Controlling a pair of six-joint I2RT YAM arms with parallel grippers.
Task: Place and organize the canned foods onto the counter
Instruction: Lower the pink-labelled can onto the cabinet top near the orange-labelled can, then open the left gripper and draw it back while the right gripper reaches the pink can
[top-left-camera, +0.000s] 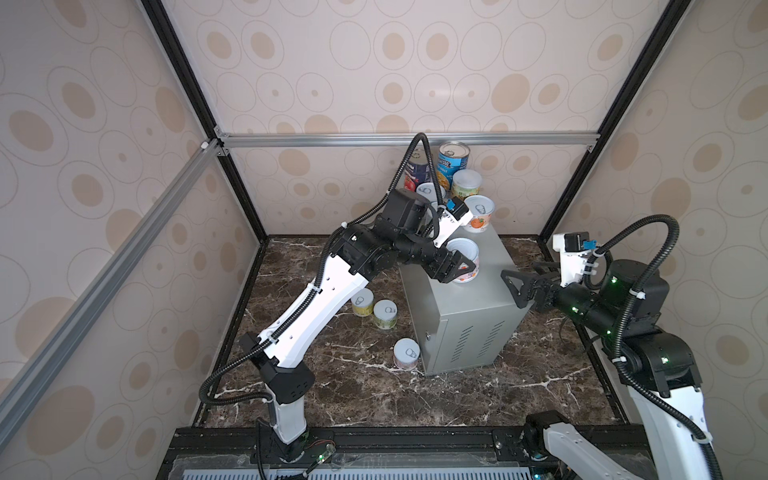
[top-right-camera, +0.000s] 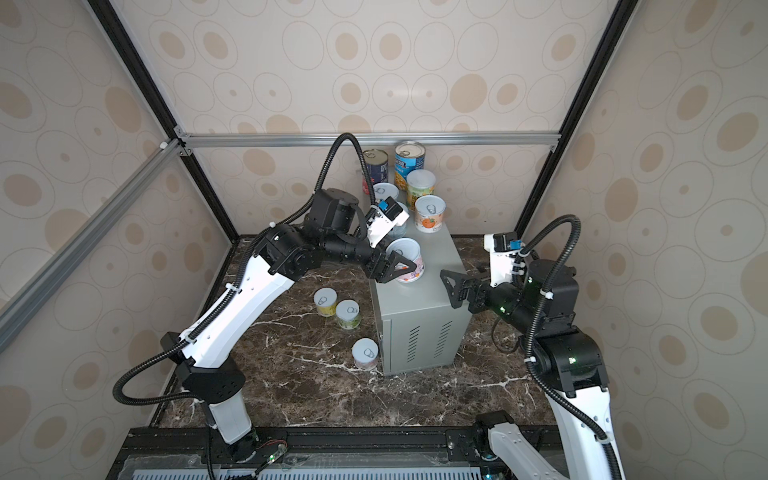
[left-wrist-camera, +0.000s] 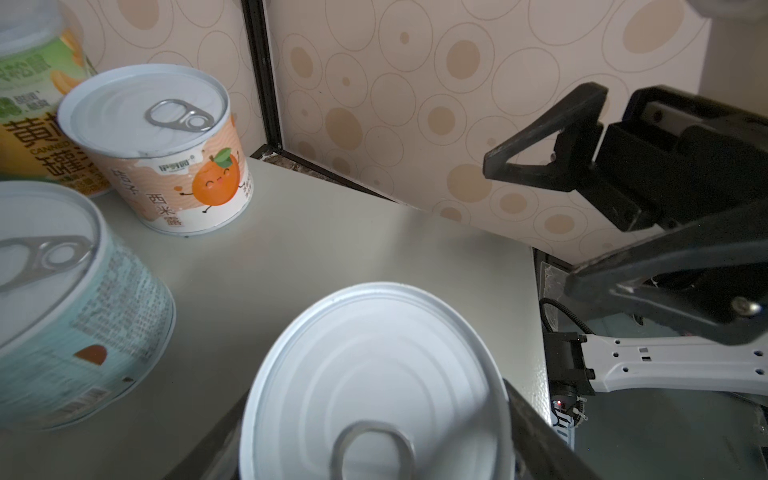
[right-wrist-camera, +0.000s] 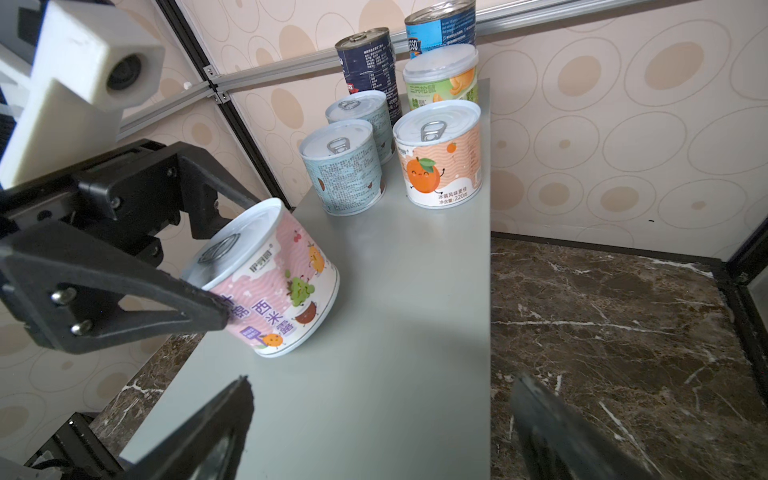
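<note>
Nearest the lens in both top views: black base rail (top-left-camera: 415, 438), carrying both arm mounts. Beyond it, dark marble surface (top-left-camera: 353, 395). On that, right of centre, stands the grey counter (top-left-camera: 478, 332), vent slots facing forward and small lock on the left side.

Reaching in from the left over the counter top: left gripper (top-left-camera: 459, 264), fingers (right-wrist-camera: 166, 299) clamped on opposite sides of the pink can (right-wrist-camera: 282, 291). Holds it tilted, lid leaning toward the arm, lower rim down at the top's front-left part; contact with the metal unclear. Hovering just off the counter's right side: right gripper (right-wrist-camera: 382, 380), fingers (right-wrist-camera: 224, 419) spread wide, nothing between them.

Grouped on the counter's back half, all upright:
- navy-red can (right-wrist-camera: 368, 62) and blue-yellow can (right-wrist-camera: 440, 29) at the rear, both tall and metal-topped
- green-yellow can (right-wrist-camera: 442, 79) just in front of the blue-yellow one
- orange can (right-wrist-camera: 440, 166) in front of that
- rear teal can (right-wrist-camera: 365, 112) and front teal can (right-wrist-camera: 345, 174) in file before the navy-red one

Bare grey top between this group and the pink can.

Sitting on the marble, left of the counter: yellow-label can (top-left-camera: 362, 307) and green-label can (top-left-camera: 385, 320) side by side; pale-label can (top-left-camera: 406, 361) apart from them, just beside the counter's front-left corner.
</note>
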